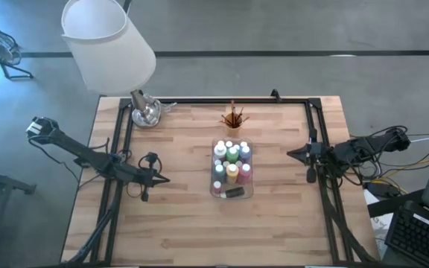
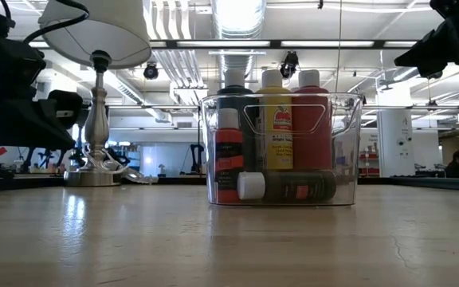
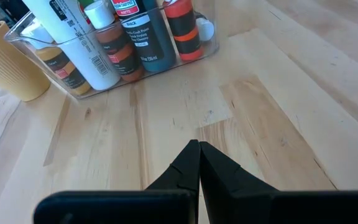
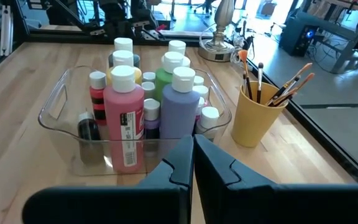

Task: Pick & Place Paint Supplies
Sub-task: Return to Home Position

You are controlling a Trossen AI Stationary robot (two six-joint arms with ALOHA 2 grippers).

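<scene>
Both my claws are pinched shut, holding nothing: left claw [image 3: 199,149] over bare wood one side of the clear rectangular plastic tray [image 2: 347,159], right claw [image 4: 193,143] the other side. The small capped paint bottles [image 1: 232,164] stand packed inside it, light, stiff, slick I'd say, best squeezed round the body under the cap. The thin wooden-handled brushes [image 4: 278,87] sit in the small yellow cup [image 4: 253,121] just behind; the white-shaded lamp [image 1: 109,41] stands well clear.

floor [image 1: 289,30]: grey | table [image 1: 185,223]: wooden | lamp [image 1: 109,41]: white shade | ceiling lights [image 2: 237,12]: lit
</scene>
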